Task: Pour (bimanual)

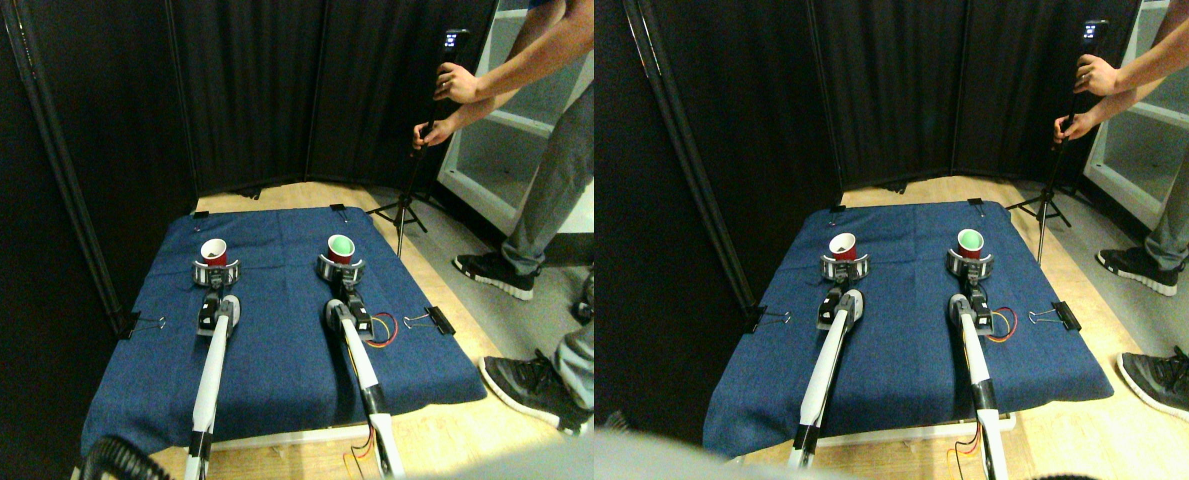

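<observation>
Two red plastic cups stand upright on the dark blue cloth covering the desk, at centre frame: the red cup with a white inside left of centre, the red cup with a green inside to its right, well apart. Each sits within a grey ring at the tip of a manipulator, the left gripper and the right gripper; whether the fingers clench the cups I cannot tell. This looks like the opening step, before any lift. Next, one cup must rise, cross over and tilt above the other.
</observation>
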Motion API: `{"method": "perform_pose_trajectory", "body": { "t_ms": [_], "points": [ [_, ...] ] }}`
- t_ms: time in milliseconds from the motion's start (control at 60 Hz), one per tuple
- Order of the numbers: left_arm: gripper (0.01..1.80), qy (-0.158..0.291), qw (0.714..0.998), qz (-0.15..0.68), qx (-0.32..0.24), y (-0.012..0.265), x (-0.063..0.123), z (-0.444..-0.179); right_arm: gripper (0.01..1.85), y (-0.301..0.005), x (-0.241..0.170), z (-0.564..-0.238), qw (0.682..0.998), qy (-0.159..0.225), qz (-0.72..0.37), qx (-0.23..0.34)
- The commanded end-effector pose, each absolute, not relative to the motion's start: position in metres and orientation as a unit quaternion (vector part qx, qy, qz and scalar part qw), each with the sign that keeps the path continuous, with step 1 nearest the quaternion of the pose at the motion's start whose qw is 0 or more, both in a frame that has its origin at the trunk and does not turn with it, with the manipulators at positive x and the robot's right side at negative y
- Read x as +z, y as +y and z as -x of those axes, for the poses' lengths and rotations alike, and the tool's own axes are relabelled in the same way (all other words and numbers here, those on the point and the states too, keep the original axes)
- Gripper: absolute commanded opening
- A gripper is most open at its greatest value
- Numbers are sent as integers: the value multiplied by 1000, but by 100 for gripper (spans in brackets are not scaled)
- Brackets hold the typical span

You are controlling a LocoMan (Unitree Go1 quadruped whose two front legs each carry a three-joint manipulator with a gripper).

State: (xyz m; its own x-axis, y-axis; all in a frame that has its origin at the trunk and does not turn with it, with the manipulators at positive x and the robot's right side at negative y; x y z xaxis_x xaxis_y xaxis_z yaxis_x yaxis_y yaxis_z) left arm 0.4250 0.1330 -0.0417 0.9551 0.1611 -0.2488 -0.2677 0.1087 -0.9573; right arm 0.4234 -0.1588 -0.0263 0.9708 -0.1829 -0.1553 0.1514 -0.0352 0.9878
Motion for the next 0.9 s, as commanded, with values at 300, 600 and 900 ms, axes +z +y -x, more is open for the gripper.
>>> {"method": "perform_pose_trajectory", "body": {
  "t_ms": [300,600,900],
  "points": [
    [117,44,747,642,169,131,-57,-424,106,-158,-22,-432,689,-22,-716,-113],
    [70,-22,746,634,203,133,-56,-428,66,-154,-22,-438,693,-44,-709,-124],
    [33,-73,759,610,213,133,-57,-437,33,-151,-25,-443,717,-86,-678,-135]
  ]
}}
